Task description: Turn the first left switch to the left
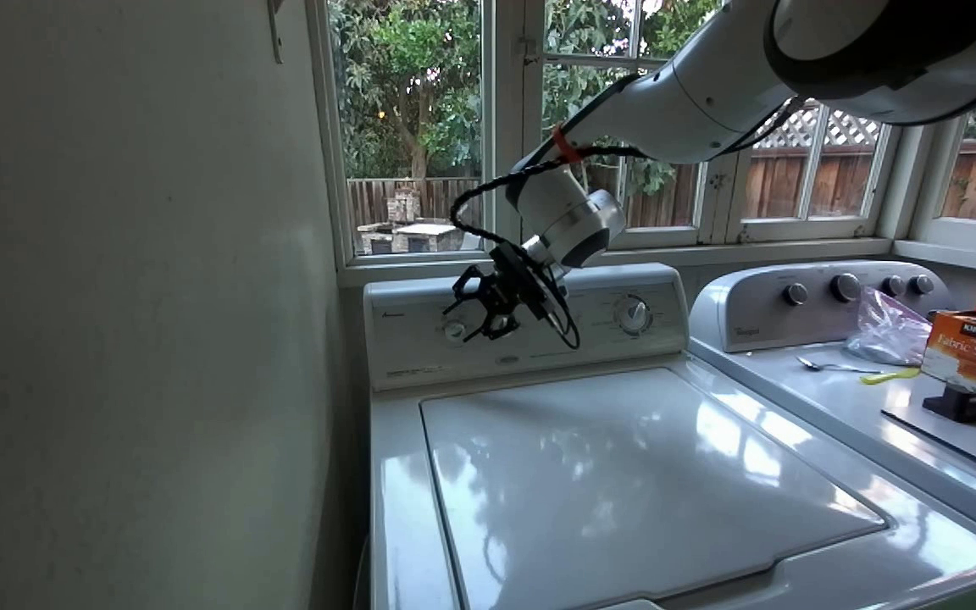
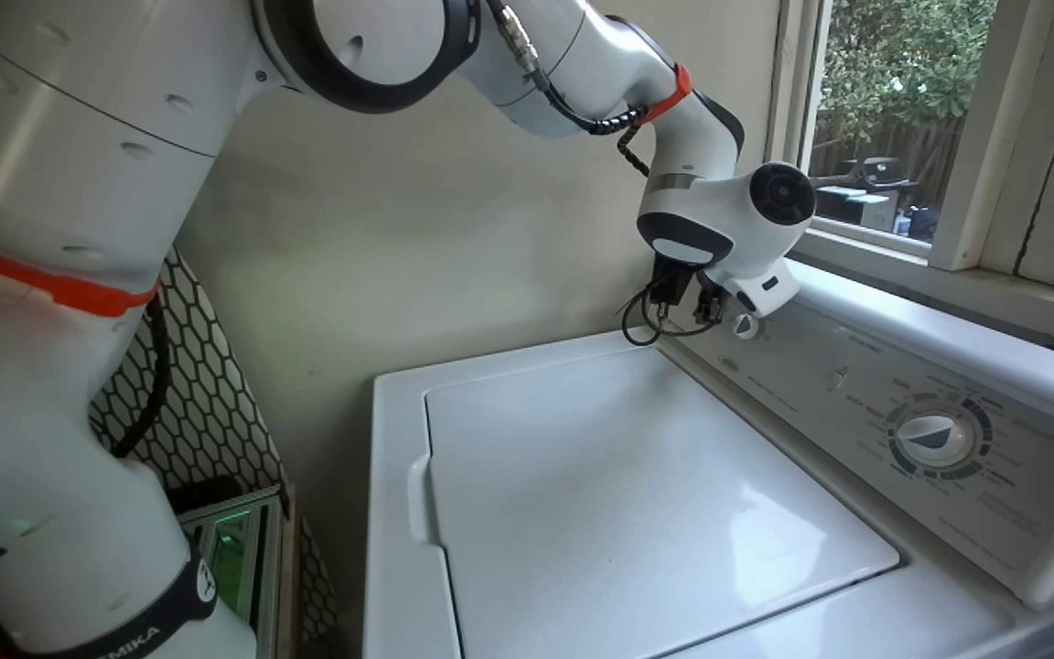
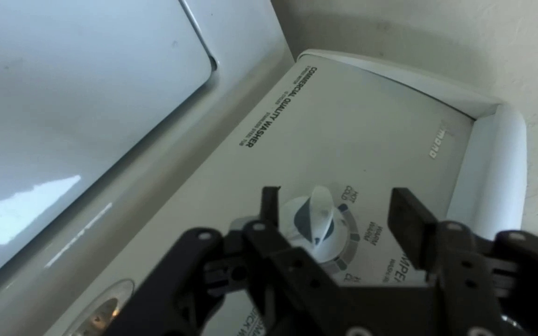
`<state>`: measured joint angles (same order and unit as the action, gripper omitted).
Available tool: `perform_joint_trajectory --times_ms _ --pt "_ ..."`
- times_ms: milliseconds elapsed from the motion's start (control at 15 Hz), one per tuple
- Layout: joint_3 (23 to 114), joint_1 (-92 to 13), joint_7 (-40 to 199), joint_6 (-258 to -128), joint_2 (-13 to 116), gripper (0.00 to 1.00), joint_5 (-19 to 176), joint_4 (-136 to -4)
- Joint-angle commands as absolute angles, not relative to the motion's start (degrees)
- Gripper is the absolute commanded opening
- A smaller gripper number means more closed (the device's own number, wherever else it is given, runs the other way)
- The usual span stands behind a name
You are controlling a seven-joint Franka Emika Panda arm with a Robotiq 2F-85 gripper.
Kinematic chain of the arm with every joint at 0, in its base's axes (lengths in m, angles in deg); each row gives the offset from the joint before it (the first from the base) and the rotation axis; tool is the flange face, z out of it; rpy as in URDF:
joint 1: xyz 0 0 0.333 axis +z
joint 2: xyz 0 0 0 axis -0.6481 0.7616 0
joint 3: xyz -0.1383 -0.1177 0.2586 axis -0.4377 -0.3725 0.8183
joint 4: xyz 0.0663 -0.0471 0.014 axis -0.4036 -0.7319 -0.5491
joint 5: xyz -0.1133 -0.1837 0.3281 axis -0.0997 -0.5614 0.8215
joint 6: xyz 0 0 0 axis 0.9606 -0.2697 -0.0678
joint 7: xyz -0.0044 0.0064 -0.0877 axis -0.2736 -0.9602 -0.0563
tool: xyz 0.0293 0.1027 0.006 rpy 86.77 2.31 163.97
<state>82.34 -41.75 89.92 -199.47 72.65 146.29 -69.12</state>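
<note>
The first left switch is a small pale knob with a raised ridge and dark wedge marks (image 3: 322,217). It sits on the white washer control panel (image 3: 367,116), with "HOT COLD" and "WARM WARM" printed beside it. In an exterior view the knob (image 1: 454,330) shows just past the fingertips. My gripper (image 3: 335,201) is open and empty. In the wrist view the knob appears between the fingers, nearer the left one; contact cannot be told. In an exterior view the gripper (image 2: 687,307) is partly hidden by the wrist and hides the first knob; a like knob (image 2: 746,326) shows beside it.
The large round dial (image 1: 632,314) is farther right on the panel. The washer lid (image 1: 607,474) lies below. A wall (image 1: 200,339) stands close on the left, windows (image 1: 407,127) behind. A second machine (image 1: 793,313) stands right, bearing a softener box (image 1: 975,352).
</note>
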Motion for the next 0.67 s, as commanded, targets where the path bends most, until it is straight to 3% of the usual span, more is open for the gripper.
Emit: perform_joint_trajectory --times_ms 0,533,600 --pt "81.07 -40.73 90.7 -201.51 71.42 0.34 147.46 -70.93" --pt "81.16 -40.59 90.97 -202.6 71.26 0.42 147.78 -71.02" --pt "81.35 -40.61 90.99 -202.45 71.19 0.39 148.02 -71.1"
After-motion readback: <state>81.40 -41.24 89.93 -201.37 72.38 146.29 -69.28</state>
